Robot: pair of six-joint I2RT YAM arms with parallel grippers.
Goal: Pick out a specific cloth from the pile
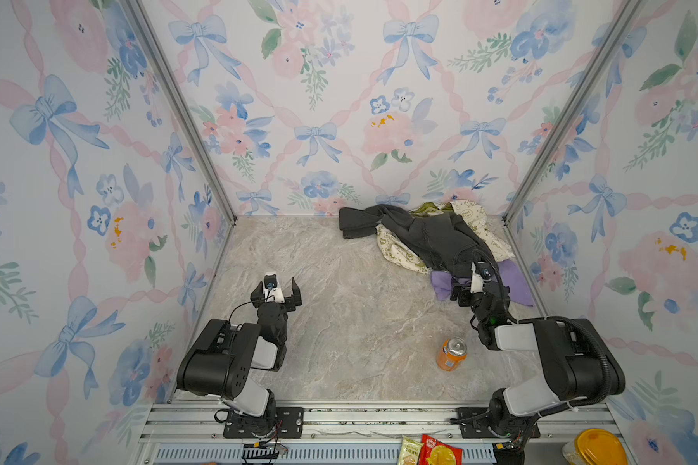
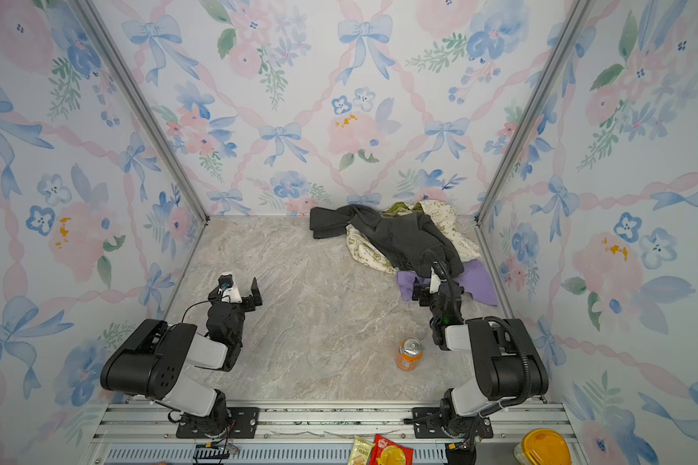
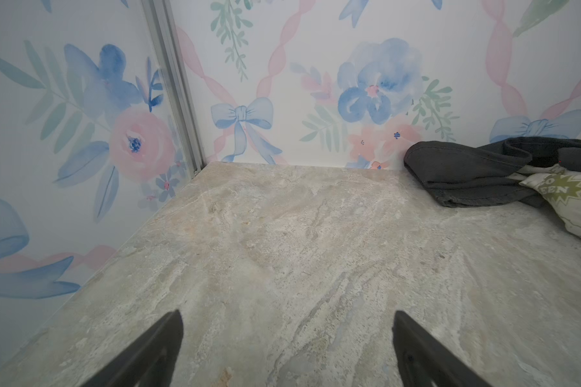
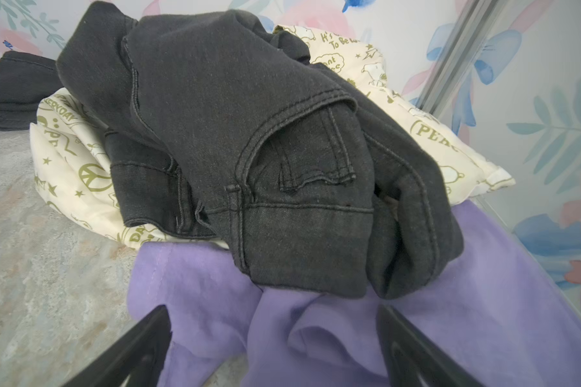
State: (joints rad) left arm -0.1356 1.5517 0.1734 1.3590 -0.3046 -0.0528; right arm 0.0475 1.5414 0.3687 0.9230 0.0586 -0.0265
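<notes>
Lavender cloth (image 4: 483,301), right edge of worktop (image 4: 31,268): being framed by open right pincer (image 4: 275,315); pinching its raised fold, clear of grey jeans (image 4: 249,134), being advised.

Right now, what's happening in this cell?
The right gripper is open and poised over the near edge of the purple cloth, with nothing gripped yet. That cloth lies partly under the grey garment, which tops the pile along with a cream cloth. The left gripper is open above bare table, away from the pile. A can stands untouched near the right arm.
</notes>
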